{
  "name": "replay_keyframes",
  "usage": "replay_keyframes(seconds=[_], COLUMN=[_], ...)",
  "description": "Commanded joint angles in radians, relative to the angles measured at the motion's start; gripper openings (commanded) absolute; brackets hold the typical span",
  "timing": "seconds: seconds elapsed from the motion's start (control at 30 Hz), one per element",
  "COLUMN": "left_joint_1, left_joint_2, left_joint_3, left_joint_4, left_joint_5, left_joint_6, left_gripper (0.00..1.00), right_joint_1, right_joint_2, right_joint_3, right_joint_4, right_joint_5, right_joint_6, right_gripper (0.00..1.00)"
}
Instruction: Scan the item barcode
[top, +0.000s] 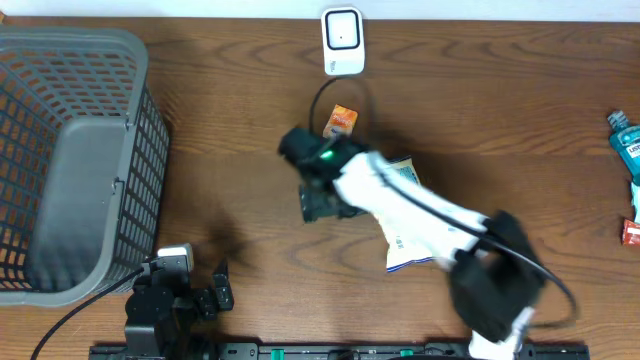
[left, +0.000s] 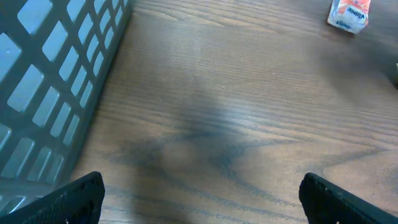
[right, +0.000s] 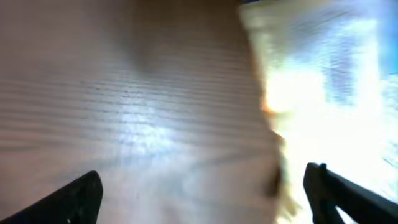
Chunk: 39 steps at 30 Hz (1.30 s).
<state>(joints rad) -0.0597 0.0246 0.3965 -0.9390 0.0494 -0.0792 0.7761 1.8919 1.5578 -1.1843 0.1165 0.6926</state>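
On the grained wooden table (top: 230, 120) lies a flat white-blue pouch (top: 405, 252)

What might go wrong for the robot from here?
The right end effector is open and empty, and the white bag lies on the table, so a regrasp might slip on it. The black cable loops beside the orange packet near the scanner; the arm might snag it.
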Motion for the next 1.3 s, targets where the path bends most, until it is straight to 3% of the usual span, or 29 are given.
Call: replay_keyframes(seconds=[0.0,0.2,0.43,0.7,0.93,1.27], left_joint_1=[0.004,0.004,0.004,0.004,0.004,0.004], left_joint_2=[-0.001,-0.001,-0.001,-0.001,-0.001,-0.001], left_joint_3=[-0.003,-0.003,-0.003,-0.003,-0.003,-0.003], left_joint_4=[-0.003,-0.003,-0.003,-0.003,-0.003,-0.003], left_joint_5=[-0.006,-0.006,-0.006,-0.006,-0.006,-0.006], left_joint_6=[-0.008,-0.009,-0.008,-0.008,-0.009,-0.009], left_gripper=[1.00,1.00,1.00,1.00,1.00,1.00], right_joint_1=[-0.064,-0.228,-0.475,-0.681,-0.748,-0.769], right_joint_2=[-0.113,-0.216,-0.217,-0.216,-0.204,-0.204], right_joint_3=[0.016,-0.141,-0.410,-0.534,-0.668,-0.822], right_joint_4=[-0.046,-0.034,0.253,0.375,0.442,0.573], right_joint_5=[0.002,-0.020,-0.413,-0.421,-0.586,-0.602], right_joint_6=[0.006,-0.033,-0.376,-0.439,-0.570,-0.496], right_gripper=[0.99,0.99,0.99,0.99,0.99,0.99])
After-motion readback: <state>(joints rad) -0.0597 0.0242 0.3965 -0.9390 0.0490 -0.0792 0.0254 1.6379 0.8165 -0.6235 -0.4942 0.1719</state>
